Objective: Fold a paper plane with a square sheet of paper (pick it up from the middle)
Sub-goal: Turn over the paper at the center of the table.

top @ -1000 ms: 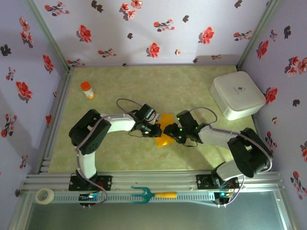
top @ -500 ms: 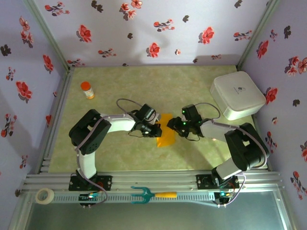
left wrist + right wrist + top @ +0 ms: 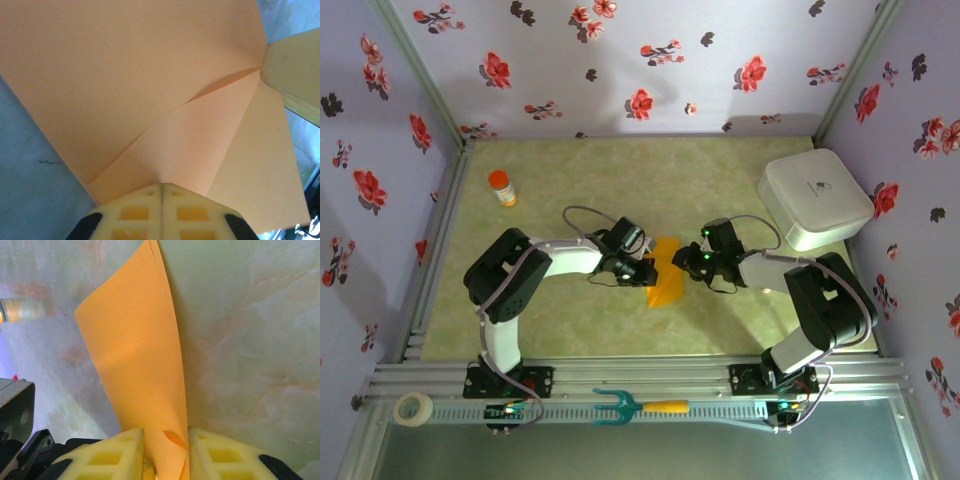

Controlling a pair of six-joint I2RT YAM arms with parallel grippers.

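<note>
The square sheet of paper [image 3: 667, 275] is orange-yellow, partly folded, and lying between the two arms at the middle of the table. My left gripper [image 3: 648, 270] grips its left edge. In the left wrist view the left gripper [image 3: 161, 186] is shut on the sheet of paper [image 3: 150, 90], which shows a creased flap. My right gripper [image 3: 686, 262] is at the paper's right edge. In the right wrist view the right gripper [image 3: 166, 440] has its jaws still apart, with a curled fold of the paper [image 3: 135, 350] standing between them.
A white box [image 3: 814, 201] sits at the back right. An orange-capped bottle [image 3: 501, 187] stands at the back left. On the front rail lie a teal fork with an orange handle [image 3: 635, 406] and a tape roll [image 3: 414, 408].
My right gripper shifted back along the paper's edge, and its jaws narrowed around the fold. The left gripper stayed shut on the paper.
</note>
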